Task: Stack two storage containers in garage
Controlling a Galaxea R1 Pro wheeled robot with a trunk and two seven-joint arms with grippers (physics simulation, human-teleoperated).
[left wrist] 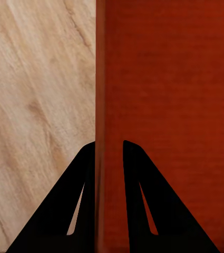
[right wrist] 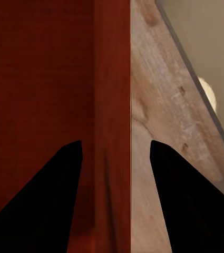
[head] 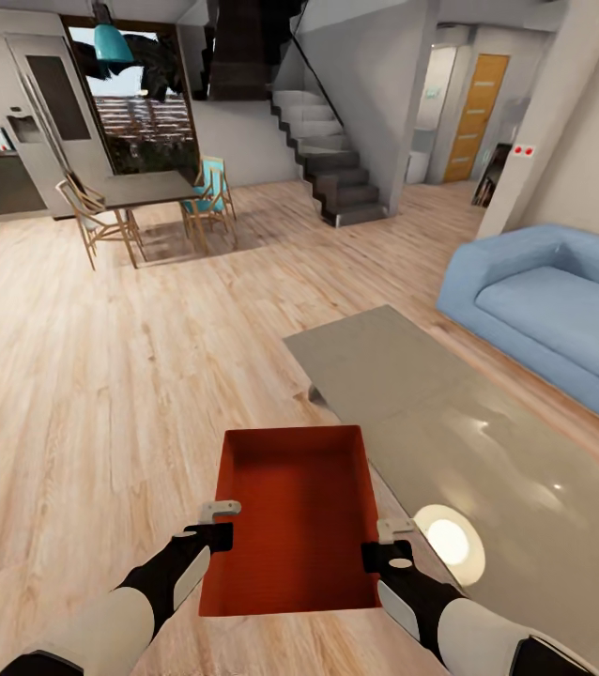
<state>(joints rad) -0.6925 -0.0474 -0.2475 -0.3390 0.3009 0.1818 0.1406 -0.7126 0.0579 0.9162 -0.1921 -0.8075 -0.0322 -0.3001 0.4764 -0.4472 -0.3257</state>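
Note:
One orange-red storage container sits open-topped right in front of me over the light wood plank floor of the living room. My left gripper is shut on its left wall; in the left wrist view the fingers pinch that thin wall. At the right wall is my right gripper. Seen from the right wrist, this gripper straddles the wall, open, with gaps on both sides. The second container is out of view.
A low glass-topped table runs close along the container's right side, and a blue sofa lies beyond it. Further back are a dining table with chairs, a staircase and an orange door.

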